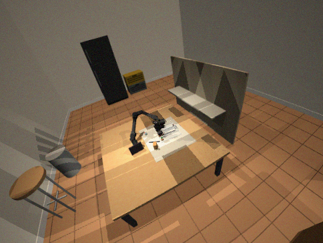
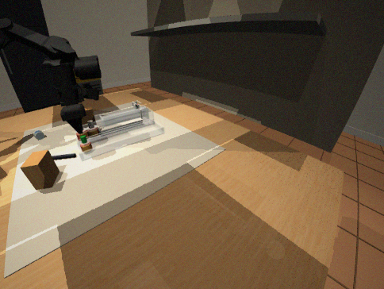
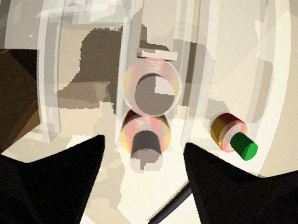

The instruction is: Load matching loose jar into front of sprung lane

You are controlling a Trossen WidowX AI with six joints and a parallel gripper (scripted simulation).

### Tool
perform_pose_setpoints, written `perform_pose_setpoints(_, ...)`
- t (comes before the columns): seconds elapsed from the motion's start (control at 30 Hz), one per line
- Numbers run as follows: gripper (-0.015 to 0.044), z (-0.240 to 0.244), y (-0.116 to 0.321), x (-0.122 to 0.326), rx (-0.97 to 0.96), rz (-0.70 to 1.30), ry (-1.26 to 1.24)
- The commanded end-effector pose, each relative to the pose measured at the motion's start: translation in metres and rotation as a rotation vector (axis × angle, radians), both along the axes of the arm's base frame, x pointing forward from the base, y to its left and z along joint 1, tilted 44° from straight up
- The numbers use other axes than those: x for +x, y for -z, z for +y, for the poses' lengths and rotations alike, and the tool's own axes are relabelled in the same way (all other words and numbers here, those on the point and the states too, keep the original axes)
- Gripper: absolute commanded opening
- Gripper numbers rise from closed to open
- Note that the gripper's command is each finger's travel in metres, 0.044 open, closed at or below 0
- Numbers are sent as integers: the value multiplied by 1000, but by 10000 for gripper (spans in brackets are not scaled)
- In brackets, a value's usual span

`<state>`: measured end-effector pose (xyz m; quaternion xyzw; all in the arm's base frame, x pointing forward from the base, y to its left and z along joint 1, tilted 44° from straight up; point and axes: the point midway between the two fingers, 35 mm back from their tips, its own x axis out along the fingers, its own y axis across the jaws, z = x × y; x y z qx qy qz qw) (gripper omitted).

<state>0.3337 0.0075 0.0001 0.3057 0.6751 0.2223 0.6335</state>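
The clear tray [image 2: 123, 140] holds the sprung lane. In the wrist view two jars with grey caps stand in a row in the lane: the front jar [image 3: 146, 131] and, right behind it, the old jar [image 3: 151, 89] [image 2: 94, 130]. The pusher plate [image 3: 158, 54] is just behind the old jar. My gripper [image 3: 145, 145] [image 2: 81, 131] is open, its fingers on either side of the front jar, with a gap on both sides. The low front stop cannot be made out. A green-capped jar [image 3: 227, 133] [image 2: 86, 146] stands to the right in the wrist view, at the front of the neighbouring lane.
A wooden block [image 2: 41, 170] [image 1: 155, 145] and a black rod [image 2: 64, 156] [image 3: 172, 202] lie in front of the tray. A small blue-grey piece [image 2: 39, 135] lies beyond them on the white mat [image 2: 131, 171]. A brown patch [image 3: 17, 100] is left of the lanes in the wrist view.
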Motion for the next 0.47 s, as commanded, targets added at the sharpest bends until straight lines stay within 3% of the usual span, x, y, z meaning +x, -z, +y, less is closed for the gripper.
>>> perform_pose_setpoints(0.0,272,-3,-2,1,-6,-6,-3)
perform_pose_setpoints(0.43,272,-1,-7,-36,-6,-3,-3)
